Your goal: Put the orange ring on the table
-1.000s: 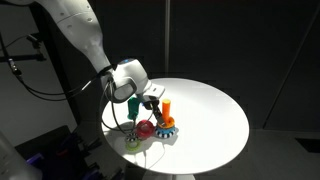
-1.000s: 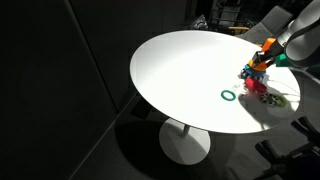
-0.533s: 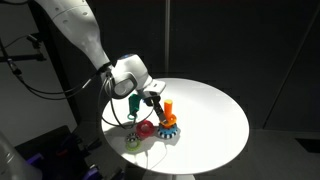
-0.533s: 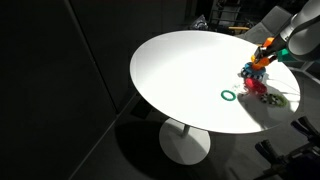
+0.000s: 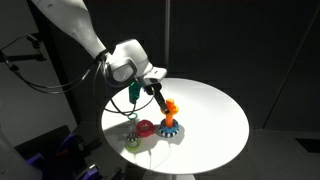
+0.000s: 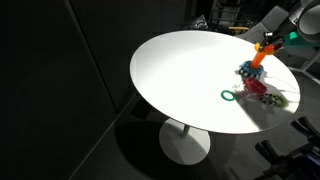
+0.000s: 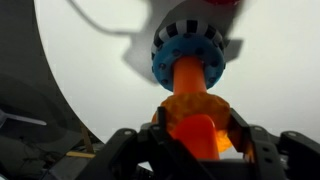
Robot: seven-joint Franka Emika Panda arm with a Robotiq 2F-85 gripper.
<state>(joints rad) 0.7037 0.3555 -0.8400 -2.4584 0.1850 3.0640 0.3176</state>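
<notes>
My gripper (image 5: 162, 96) is shut on the small orange ring (image 5: 170, 105) and holds it raised near the top of the upright orange peg (image 5: 170, 117). The peg stands on a blue toothed base (image 5: 170, 129) on the round white table (image 5: 215, 110). In the wrist view the orange ring (image 7: 178, 108) sits between my fingers (image 7: 196, 138), with the peg (image 7: 188, 78) and the blue base (image 7: 188, 52) beyond it. In an exterior view the ring (image 6: 266, 47) is high above the base (image 6: 247, 70), under the gripper (image 6: 276, 41).
A larger red ring (image 5: 147, 127) and a pale green-yellow ring (image 5: 132, 142) lie beside the base near the table edge. A thin green ring (image 6: 230, 96) lies flat on the table (image 6: 180, 70). A cable hangs from the arm.
My gripper has risen with the orange ring, which has slid from low on the peg to near its top. The other rings have not moved.
</notes>
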